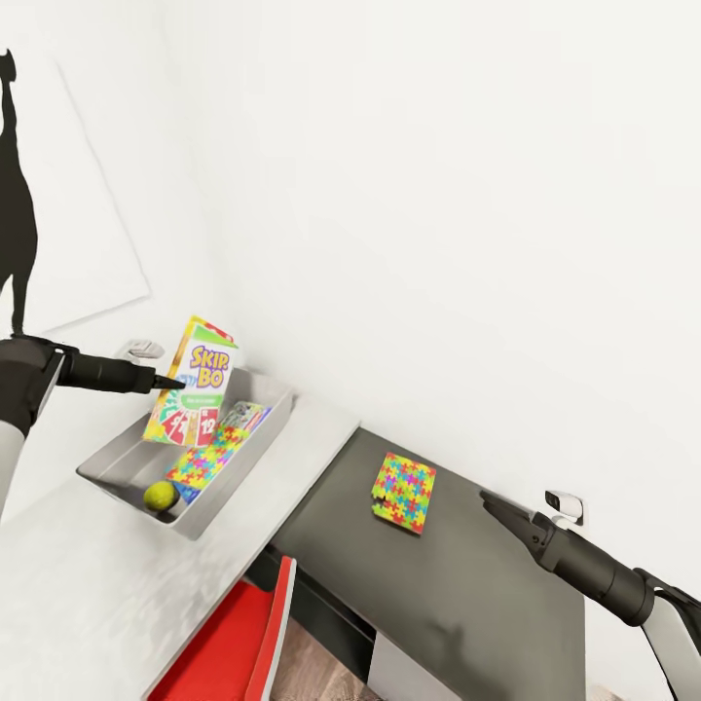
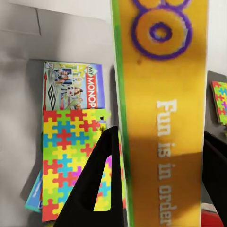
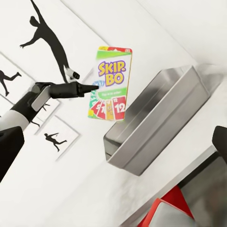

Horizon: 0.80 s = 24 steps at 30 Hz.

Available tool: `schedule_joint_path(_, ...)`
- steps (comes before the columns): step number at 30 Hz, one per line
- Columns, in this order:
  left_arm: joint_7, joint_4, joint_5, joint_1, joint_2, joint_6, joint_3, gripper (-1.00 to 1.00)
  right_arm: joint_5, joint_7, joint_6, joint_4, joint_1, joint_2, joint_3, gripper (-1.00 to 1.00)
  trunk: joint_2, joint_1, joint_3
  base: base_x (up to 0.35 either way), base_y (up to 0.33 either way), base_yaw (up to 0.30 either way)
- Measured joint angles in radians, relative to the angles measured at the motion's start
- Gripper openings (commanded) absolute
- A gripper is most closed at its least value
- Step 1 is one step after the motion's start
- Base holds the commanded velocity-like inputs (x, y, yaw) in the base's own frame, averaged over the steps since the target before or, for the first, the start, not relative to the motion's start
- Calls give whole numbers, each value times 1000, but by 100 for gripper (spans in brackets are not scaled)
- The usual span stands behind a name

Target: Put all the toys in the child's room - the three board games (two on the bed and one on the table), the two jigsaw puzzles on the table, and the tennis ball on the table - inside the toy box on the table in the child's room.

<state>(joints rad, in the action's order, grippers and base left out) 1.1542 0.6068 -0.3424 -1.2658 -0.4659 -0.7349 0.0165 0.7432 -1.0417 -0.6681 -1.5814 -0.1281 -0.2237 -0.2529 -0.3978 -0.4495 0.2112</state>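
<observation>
We've got the left end effector clamped on the Skip-Bo box, gripping it at its left edge. The box is upright, slightly tilted, held over the toy box, its lower edge still above the contents. In the left wrist view the dark fingers sit either side of the yellow box face.

Toy box sits on the pale upper desk, against the white wall. Inside it:
- tennis ball at the near corner
- one jigsaw puzzle lying flat on the floor of the bin, partly overlapping a Monopoly box
- a blue board game peeks out from under the puzzle's edge in the left wrist view

Second jigsaw puzzle lies flat on the lower dark wing of the desk, near the wall, well apart from the toy box.

Right end effector hangs over the dark wing, to the right of that puzzle, holding nothing. Fingers are wide open.

Red-and-white chair is tucked at the desk's near edge. Black silhouette print is on the wall at left.
</observation>
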Motion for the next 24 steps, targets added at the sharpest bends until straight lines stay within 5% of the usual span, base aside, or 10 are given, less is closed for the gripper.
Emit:
schedule_joint_path(7,19,-48,1,0,-2,61,0,-100,0,0,0,0,0,0,0,100,0,0,11,0,0,0)
schedule_joint_path(24,10,-55,-8,0,-2,66,0,-100,0,-1,0,0,0,0,2,100,0,0,39,0,0,0)
